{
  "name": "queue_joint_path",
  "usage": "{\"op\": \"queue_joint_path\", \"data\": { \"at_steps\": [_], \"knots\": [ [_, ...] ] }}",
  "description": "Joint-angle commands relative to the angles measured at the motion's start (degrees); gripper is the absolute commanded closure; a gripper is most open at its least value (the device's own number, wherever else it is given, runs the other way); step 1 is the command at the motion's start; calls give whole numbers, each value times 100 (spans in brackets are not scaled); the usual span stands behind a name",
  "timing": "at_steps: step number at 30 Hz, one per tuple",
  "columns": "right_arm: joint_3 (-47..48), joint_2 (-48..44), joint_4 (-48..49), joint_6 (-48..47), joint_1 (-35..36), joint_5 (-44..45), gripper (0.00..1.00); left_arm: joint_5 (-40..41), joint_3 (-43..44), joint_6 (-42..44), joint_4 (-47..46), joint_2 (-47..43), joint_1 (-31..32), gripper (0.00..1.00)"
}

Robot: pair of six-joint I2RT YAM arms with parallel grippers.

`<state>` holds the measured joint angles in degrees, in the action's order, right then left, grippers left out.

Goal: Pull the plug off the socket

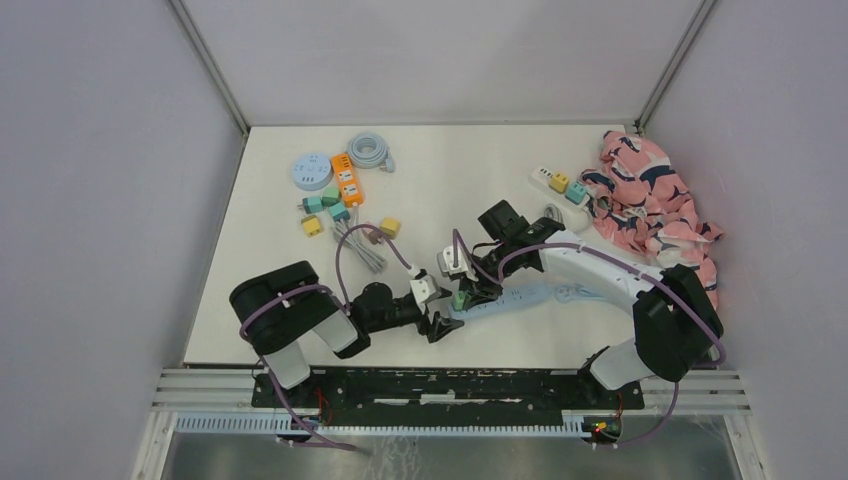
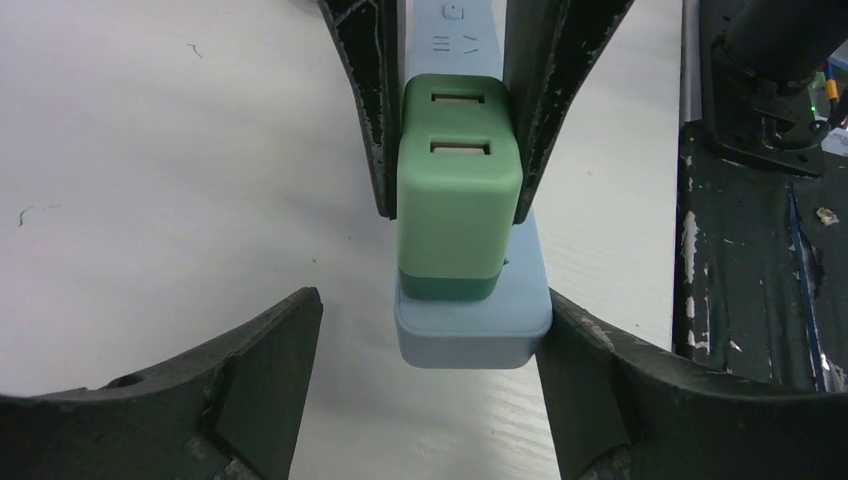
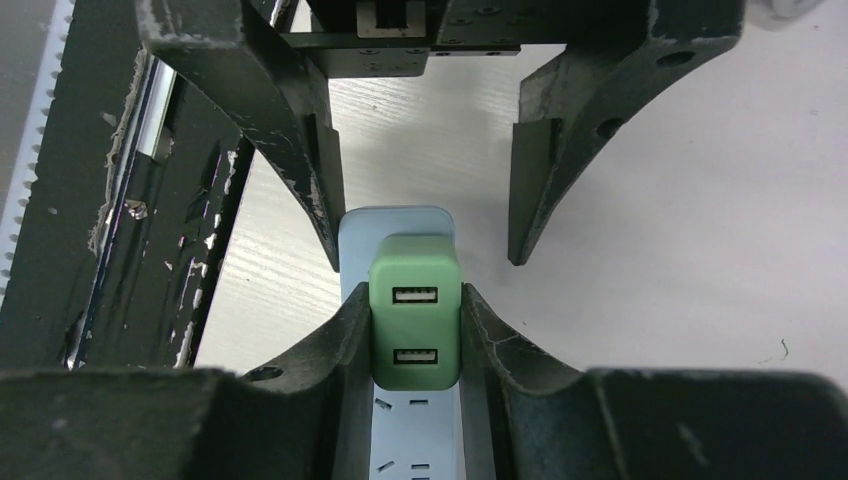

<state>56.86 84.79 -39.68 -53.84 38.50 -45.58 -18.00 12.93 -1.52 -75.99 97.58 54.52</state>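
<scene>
Your right gripper is clamped on the sides of the green plug, low centre of its wrist view, placed to pull it free. The plug sits seated in the blue power strip — your left gripper gapes open astride the strip's end, likely to pin it.

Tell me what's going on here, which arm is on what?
The right gripper is shut on the green plug, one finger pressed to each side. The plug sits fully seated in the end socket of the light blue power strip, so it has not been pulled out yet. The left gripper is open and straddles the end of the strip without clamping it.
</scene>
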Motion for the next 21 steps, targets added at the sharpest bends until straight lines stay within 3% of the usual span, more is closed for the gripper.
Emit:
{"op": "queue_joint_path", "data": {
  "at_steps": [1,3,8,10,15,21],
  "knots": [
    [97,-226,125,57,-11,-491,100,78,167,-127,-798,154,47,22],
    [89,-215,147,95,-25,-525,100,17,187,-168,-783,156,45,33],
    [148,-171,178,272,-32,-537,100,-171,329,-134,-272,160,46,80],
    [287,-149,66,370,-95,-666,100,-177,326,-94,-170,193,46,92],
    [596,-76,-475,340,-220,-1234,100,-140,335,25,128,311,42,97],
    [658,-77,36,1144,-656,-673,100,20,217,40,89,347,44,97]
  ]
}}
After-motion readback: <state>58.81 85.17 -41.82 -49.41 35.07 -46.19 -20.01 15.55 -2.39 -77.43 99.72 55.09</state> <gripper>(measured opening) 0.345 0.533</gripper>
